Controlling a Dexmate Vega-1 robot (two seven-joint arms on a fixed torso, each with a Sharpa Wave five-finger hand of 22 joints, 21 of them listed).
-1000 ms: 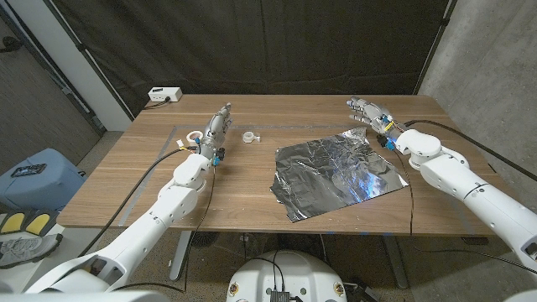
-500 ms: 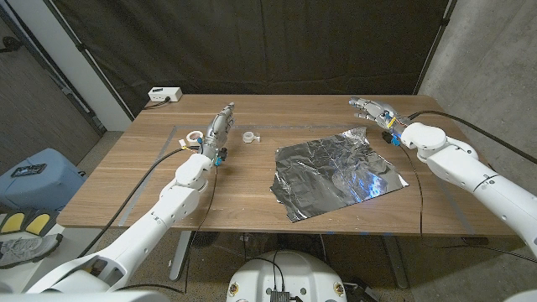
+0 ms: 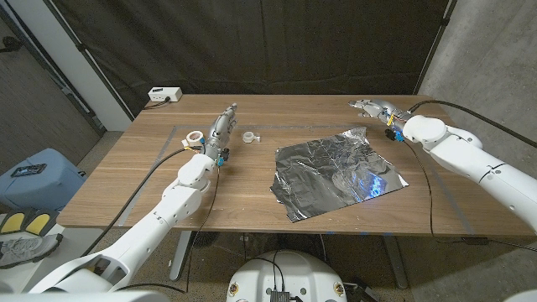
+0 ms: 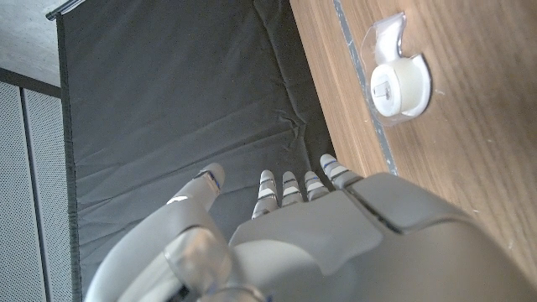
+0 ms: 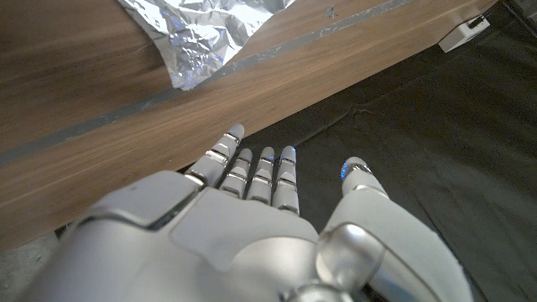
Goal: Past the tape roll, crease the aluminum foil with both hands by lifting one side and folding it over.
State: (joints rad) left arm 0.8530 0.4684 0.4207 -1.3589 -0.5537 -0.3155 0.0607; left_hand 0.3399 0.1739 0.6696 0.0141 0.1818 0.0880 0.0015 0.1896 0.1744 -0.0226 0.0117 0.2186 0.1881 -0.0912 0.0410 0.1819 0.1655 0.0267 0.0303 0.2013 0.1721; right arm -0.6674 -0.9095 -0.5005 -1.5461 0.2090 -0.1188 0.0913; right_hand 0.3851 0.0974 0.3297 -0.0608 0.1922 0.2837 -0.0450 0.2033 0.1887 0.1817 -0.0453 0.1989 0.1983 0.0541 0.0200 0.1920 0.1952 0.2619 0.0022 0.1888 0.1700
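Wooden table (image 3: 126,180) bears foil (image 3: 336,174) set diagonally; left robot hand (image 3: 221,126), right robot hand (image 3: 375,108) empty, fingers extended.

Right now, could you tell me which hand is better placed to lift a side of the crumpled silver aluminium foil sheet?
The right hand, probably: it hovers open beside the crumpled silver aluminium foil sheet's far corner, while the left hand is farther off.

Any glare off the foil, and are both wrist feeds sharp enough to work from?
Head view: bright bluish glare on the foil toward its right side; the rest reads clearly. Right wrist view: the foil corner is sharp, the right hand slightly soft. Left wrist view: the tape roll is crisp, the left hand soft.
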